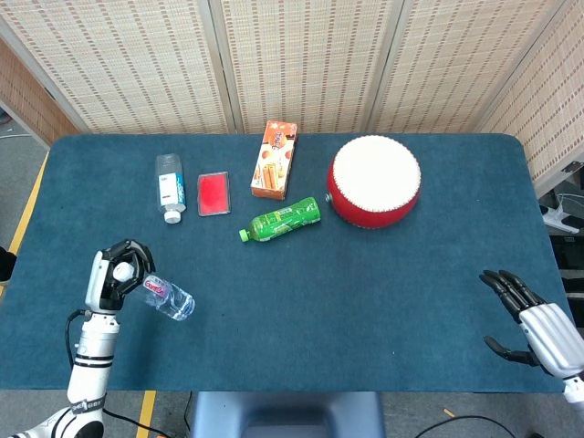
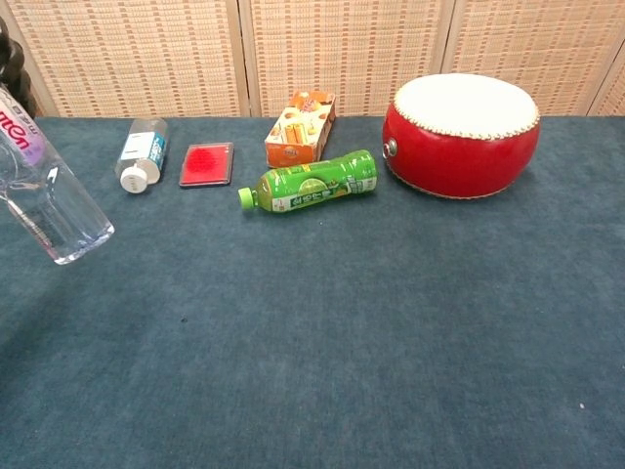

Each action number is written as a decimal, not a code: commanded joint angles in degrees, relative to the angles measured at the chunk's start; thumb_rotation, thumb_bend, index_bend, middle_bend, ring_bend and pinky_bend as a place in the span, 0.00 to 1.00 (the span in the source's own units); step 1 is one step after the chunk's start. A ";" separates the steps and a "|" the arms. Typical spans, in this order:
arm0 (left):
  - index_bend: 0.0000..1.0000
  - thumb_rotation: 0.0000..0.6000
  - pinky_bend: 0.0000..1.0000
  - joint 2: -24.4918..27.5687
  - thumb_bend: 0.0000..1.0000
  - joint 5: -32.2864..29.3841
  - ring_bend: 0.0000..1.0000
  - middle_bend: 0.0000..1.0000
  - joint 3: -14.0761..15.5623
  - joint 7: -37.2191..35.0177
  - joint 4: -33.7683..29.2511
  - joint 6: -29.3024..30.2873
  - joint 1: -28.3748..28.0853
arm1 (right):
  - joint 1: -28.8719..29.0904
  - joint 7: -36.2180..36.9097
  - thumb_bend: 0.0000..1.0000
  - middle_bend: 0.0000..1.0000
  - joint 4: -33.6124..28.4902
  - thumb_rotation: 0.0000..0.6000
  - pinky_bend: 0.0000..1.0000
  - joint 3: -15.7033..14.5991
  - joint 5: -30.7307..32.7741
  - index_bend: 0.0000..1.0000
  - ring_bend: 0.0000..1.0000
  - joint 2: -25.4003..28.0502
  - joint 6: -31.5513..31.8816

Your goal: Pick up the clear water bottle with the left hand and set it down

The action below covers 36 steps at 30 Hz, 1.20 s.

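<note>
Blue table (image 1: 365, 292) before wicker screens. Head view: left hand (image 1: 117, 272) grasps the clear bottle (image 1: 167, 297) by its cap end, the base slanting right; right hand (image 1: 534, 324) hovers with fingers spread, holding nothing. Chest view: bottle (image 2: 49, 195) tilted at left edge; green bottle (image 2: 311, 183), drum (image 2: 461, 137), carton (image 2: 299, 128) close together.

My left hand (image 1: 116, 272) is near the left front corner of the table (image 1: 365, 301), fingers curled around the clear water bottle (image 1: 167, 297), which tilts. My right hand (image 1: 534, 321) is held above the table's right front edge, fingers apart, holding nothing.
</note>
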 commanded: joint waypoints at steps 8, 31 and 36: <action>0.65 1.00 0.69 -4.91 0.67 -0.62 0.69 0.74 -3.57 28.34 6.08 8.11 -0.53 | 0.10 0.06 0.18 0.04 -0.13 1.00 0.29 -0.03 0.14 0.00 0.00 0.10 -0.22; 0.65 1.00 0.69 -5.43 0.66 -1.29 0.69 0.74 -2.00 28.36 5.49 5.74 -0.85 | 0.39 -0.86 0.18 0.04 -0.41 1.00 0.29 -0.12 0.36 0.00 0.00 -0.02 -1.04; 0.65 1.00 0.69 -1.90 0.66 0.95 0.69 0.74 -5.30 29.96 0.82 9.59 -0.95 | 0.22 -0.42 0.18 0.04 -0.21 1.00 0.29 -0.21 0.02 0.00 0.00 0.08 -0.48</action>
